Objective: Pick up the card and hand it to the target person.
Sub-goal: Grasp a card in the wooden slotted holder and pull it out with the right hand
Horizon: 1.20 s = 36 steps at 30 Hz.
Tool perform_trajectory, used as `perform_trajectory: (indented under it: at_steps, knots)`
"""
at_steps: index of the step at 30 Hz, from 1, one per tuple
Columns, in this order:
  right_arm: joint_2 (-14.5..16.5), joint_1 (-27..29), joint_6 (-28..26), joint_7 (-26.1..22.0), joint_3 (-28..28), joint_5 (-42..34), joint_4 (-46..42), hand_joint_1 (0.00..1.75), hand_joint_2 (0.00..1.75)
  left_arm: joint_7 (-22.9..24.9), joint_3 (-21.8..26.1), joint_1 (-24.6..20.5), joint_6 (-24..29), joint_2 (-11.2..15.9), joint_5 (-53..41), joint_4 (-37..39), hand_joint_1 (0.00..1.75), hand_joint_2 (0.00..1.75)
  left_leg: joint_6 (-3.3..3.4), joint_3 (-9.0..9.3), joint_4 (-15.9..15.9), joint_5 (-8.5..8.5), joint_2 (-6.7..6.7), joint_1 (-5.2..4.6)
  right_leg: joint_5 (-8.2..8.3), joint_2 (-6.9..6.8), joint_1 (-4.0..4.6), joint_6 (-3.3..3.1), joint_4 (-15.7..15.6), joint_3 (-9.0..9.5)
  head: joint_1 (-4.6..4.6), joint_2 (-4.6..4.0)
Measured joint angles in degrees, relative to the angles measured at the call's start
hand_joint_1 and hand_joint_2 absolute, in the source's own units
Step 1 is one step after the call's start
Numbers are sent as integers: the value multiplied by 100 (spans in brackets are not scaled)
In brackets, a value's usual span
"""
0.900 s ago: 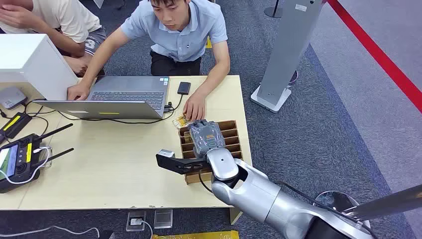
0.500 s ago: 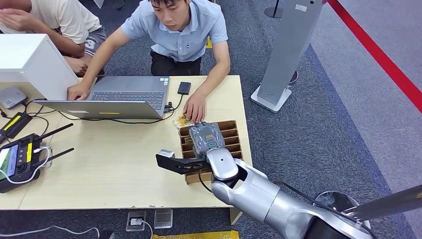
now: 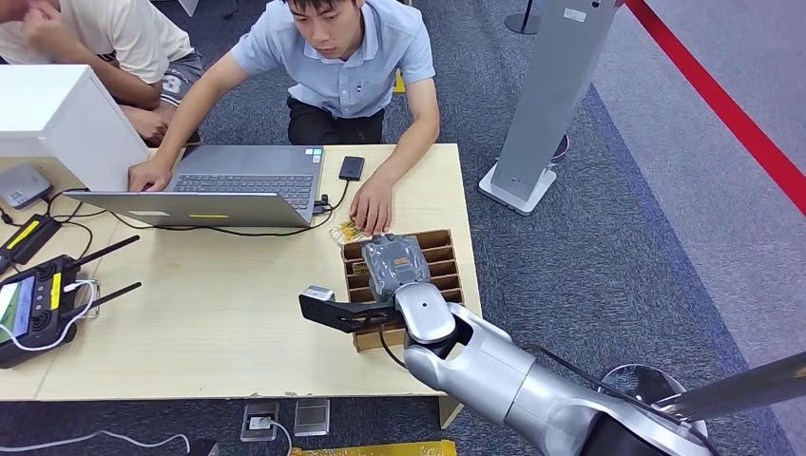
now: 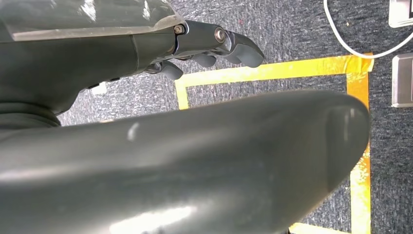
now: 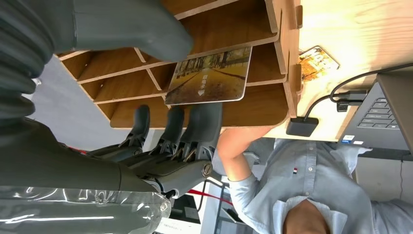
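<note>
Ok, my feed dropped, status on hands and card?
Right hand over wooden rack, open, thumb and fingers either side of card. Card not gripped. Left hand hanging, empty. Person's hand near rack.

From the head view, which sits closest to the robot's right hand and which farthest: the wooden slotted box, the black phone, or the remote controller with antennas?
1. Wooden slotted box, directly beneath the right hand.
2. Black phone, farther back, beside the laptop.
3. Remote controller, far across at the table's left edge.
</note>
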Motion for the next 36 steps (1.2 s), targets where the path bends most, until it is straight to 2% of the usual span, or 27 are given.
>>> perform_trajectory:
  at_steps: [4, 9, 18, 29, 36]
  knots:
    - [25, 0, -5, -1, 0, -8, 29, 138, 175, 0, 0, 0, 0, 1, 1, 0, 0, 0, 0, 0, 0, 0, 0, 0, 0, 0, 0, 0, 0, 0, 1, 0]
    - [42, -6, -13, -2, 0, -8, 47, 151, 175, 0, 0, 0, 0, 2, 2, 0, 0, 0, 0, 0, 0, 0, 0, 0, 0, 0, 0, 0, 0, 0, 0, 0]
    - [74, -9, -13, 2, 1, -22, 47, 155, 175, 131, 0, 2, 101, 2, -19, 0, 0, 0, 0, 1, 0, 0, 0, 0, 0, 0, 0, 0, 0, 0, -1, 0]
    - [65, -18, -128, 84, -21, -68, -17, 155, 175, 78, 0, 2, 128, 2, 42, 0, 0, 0, 0, 0, 0, 0, 0, 0, 0, 0, 0, 0, 0, -1, 2, 0]
    - [-138, -139, -167, 340, -217, -240, -629, 155, 175, 4, 0, 49, 110, 23, 116, 0, 0, 0, 0, 2, 0, 1, 0, 0, 0, 0, 0, 0, 0, -1, 1, 0]
